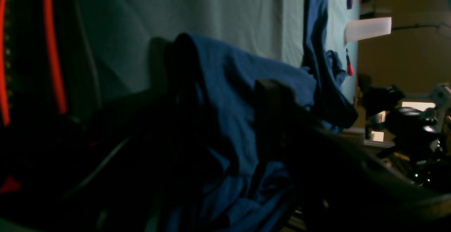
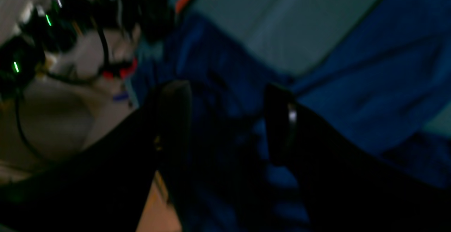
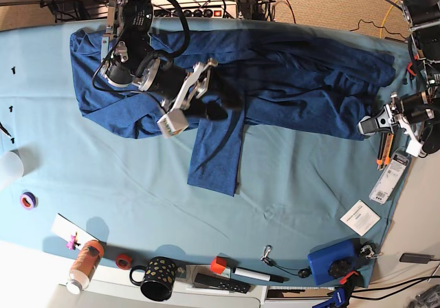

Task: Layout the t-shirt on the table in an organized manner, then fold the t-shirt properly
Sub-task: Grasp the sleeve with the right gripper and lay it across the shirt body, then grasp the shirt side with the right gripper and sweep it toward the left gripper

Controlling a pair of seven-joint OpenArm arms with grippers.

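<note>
The right gripper (image 2: 229, 119), jaws apart above the t-shirt (image 3: 275, 81), should regrip an edge; the left gripper (image 3: 368, 124) hangs part open, holding nothing.

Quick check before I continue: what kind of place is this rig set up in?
Likely a robotics lab or workshop: cable bundles behind the table, a mug and marker along its edge.
</note>
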